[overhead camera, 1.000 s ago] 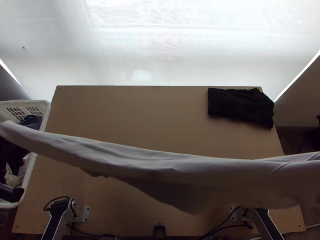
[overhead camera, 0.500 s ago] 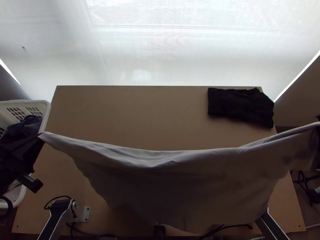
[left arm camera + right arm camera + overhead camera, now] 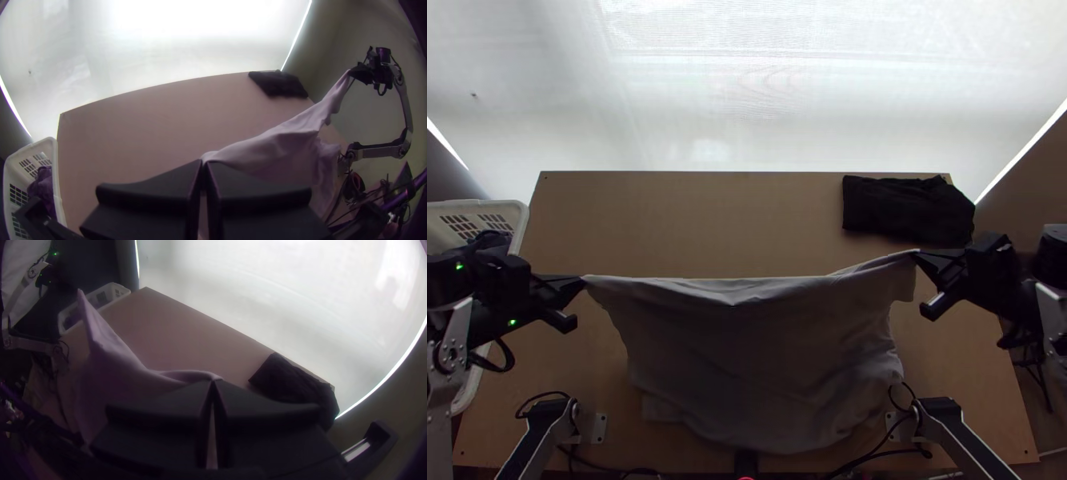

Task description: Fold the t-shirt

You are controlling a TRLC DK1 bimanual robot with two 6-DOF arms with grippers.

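The pale t-shirt [image 3: 755,352] hangs stretched between the two grippers over the table's near half, its lower part drooping toward the near edge. My left gripper [image 3: 583,280] is shut on its upper left corner; the left wrist view has this gripper [image 3: 203,163] with its fingertips together on the cloth [image 3: 275,146]. On the upper right corner my right gripper [image 3: 917,254] is shut. The right wrist view gives that gripper [image 3: 214,381] pinching the t-shirt's edge, with the fabric [image 3: 111,369] running off to the left gripper's side.
A folded black cloth [image 3: 903,210] lies at the table's far right corner. Beside the left edge stands a white basket [image 3: 521,214] holding dark clothes. The wooden table [image 3: 691,224] shows bare surface beyond the t-shirt.
Both grippers have come inward from the picture's sides, closer to each other. Between them the t-shirt's top edge is shorter and now nearly level, and its body hangs narrower across the picture.
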